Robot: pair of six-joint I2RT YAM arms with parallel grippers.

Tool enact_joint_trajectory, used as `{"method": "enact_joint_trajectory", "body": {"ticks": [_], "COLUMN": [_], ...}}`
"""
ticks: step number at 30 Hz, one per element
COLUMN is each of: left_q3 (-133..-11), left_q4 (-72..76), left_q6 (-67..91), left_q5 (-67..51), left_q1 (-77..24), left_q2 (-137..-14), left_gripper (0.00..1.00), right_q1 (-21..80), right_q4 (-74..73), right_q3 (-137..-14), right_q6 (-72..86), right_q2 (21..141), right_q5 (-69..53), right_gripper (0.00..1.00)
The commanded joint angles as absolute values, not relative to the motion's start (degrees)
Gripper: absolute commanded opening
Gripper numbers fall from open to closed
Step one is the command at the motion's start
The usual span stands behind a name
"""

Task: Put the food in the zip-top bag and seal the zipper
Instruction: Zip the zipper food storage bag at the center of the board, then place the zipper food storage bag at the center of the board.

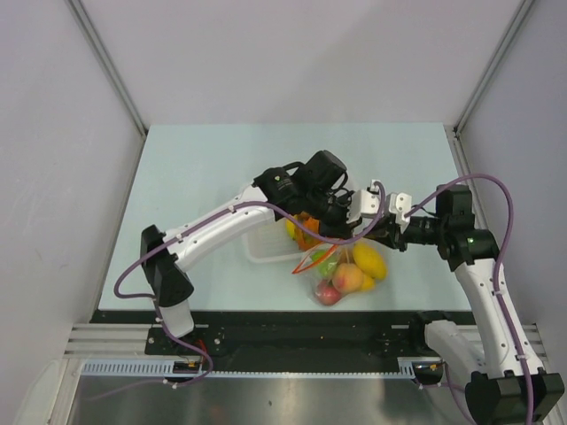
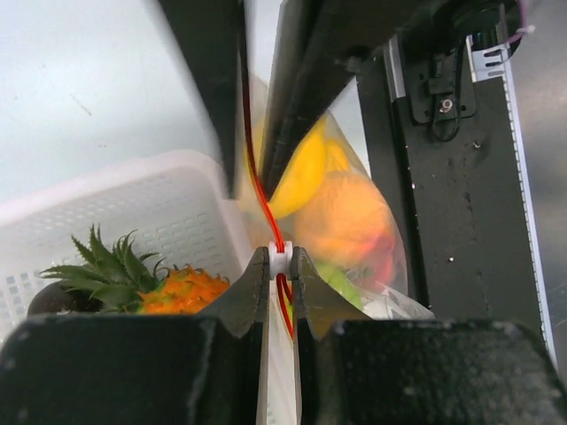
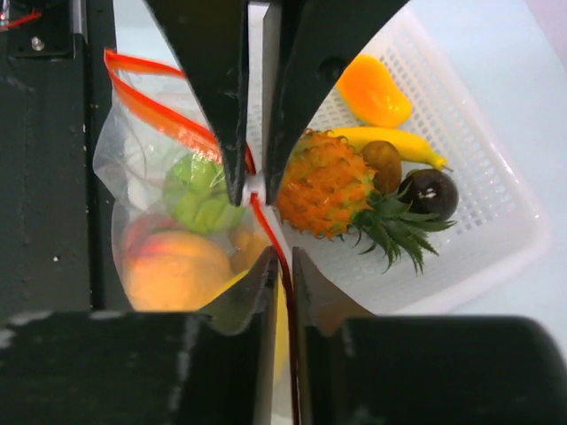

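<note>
- The left arm (image 1: pixel 221 221) is reaching from its base across the pale table (image 1: pixel 195 168) toward the middle.
- A white perforated basket (image 1: pixel 261 252) is sitting under that arm. It is holding a pineapple (image 3: pixel 323 186), a banana (image 3: pixel 390 142), a dark purple fruit (image 3: pixel 427 193) and an orange piece (image 3: pixel 374 88).
- The left gripper (image 2: pixel 280 257) is hanging over the basket's edge, its jaws pressed together on a small white tab on the zipper (image 2: pixel 252 159).
- The zip-top bag (image 3: pixel 115 168) is hanging just beside the basket, near the table's front edge. It is showing a green fruit (image 3: pixel 199 195), a peach-coloured fruit (image 3: pixel 173 270) and a yellow fruit (image 1: pixel 369 259) through its wall. Its red strip is parting in two at one end.
- The right gripper (image 3: pixel 282 261) is facing the left one, with its jaws closing on the same strip next to the tab.
</note>
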State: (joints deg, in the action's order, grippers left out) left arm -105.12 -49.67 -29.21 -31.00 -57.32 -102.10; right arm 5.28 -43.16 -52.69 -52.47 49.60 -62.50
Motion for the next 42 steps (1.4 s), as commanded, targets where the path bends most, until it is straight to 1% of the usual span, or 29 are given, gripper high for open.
{"method": "enact_joint_trajectory", "body": {"ticks": [1, 5, 10, 19, 27, 30, 31, 33, 34, 35, 37, 38, 39, 42], "left_q3": [-105.5, -99.1, -91.0, -85.2, -79.8, -79.5, -79.9, -81.2, -81.7, -82.1, -82.7, -82.7, -82.5, -83.6], "left_q4": [-49.6, -49.4, -51.5, -59.8, -61.0, -59.7, -59.2, -58.4, -57.9, -57.3, -54.3, -53.3, -50.8, -47.8], "left_q6": [-30.3, -30.8, -31.5, -37.5, -39.8, -38.2, -37.4, -35.3, -34.5, -33.8, -31.4, -30.7, -28.7, -25.4], "left_q5": [-31.0, -29.4, -27.5, -25.8, -24.4, -25.1, -26.1, -27.4, -28.7, -29.0, -29.8, -30.0, -30.1, -31.8], "left_q1": [-57.4, -57.2, -54.2, -46.9, -43.2, -43.2, -43.2, -43.2, -43.2, -43.2, -43.2, -43.2, -42.9, -41.4], "left_q2": [-100.2, -96.2, -90.2, -83.6, -78.2, -77.4, -77.3, -77.5, -77.6, -77.5, -77.0, -76.8, -76.6, -77.2], "left_gripper": [0.07, 0.11, 0.12, 0.14, 0.16, 0.23, 0.35, 0.48, 0.63, 0.71, 0.92, 0.97, 1.0, 1.0], "right_q1": [6.2, 5.2, 1.1, -2.6, -4.1, -4.2, -4.2, -4.4, -4.6, -4.7, -5.9, -6.8, -8.5, -11.4], "right_q4": [-43.7, -44.0, -46.2, -50.2, -51.5, -51.4, -51.2, -50.7, -50.6, -50.7, -50.7, -50.4, -49.9, -50.7], "right_q3": [-53.7, -54.0, -54.2, -55.6, -58.0, -59.6, -60.2, -62.6, -63.5, -64.4, -67.1, -67.9, -69.5, -72.1], "right_q6": [-54.0, -53.7, -55.3, -58.1, -56.5, -54.2, -53.0, -48.8, -47.7, -45.4, -43.2, -40.6, -39.4, -37.7], "right_q2": [51.1, 50.5, 50.1, 50.1, 50.0, 49.8, 49.7, 49.6, 49.5, 49.4, 48.4, 48.2, 48.0, 48.4], "right_q5": [-57.4, -55.9, -58.2, -59.1, -59.4, -60.1, -60.4, -60.7, -61.0, -61.2, -61.3, -61.2, -61.5, -64.8], "right_gripper": [0.0, 0.0, 0.0, 0.0, 0.0, 0.0, 0.0, 0.0, 0.0, 0.0, 0.0, 0.0, 0.0, 0.0]}}
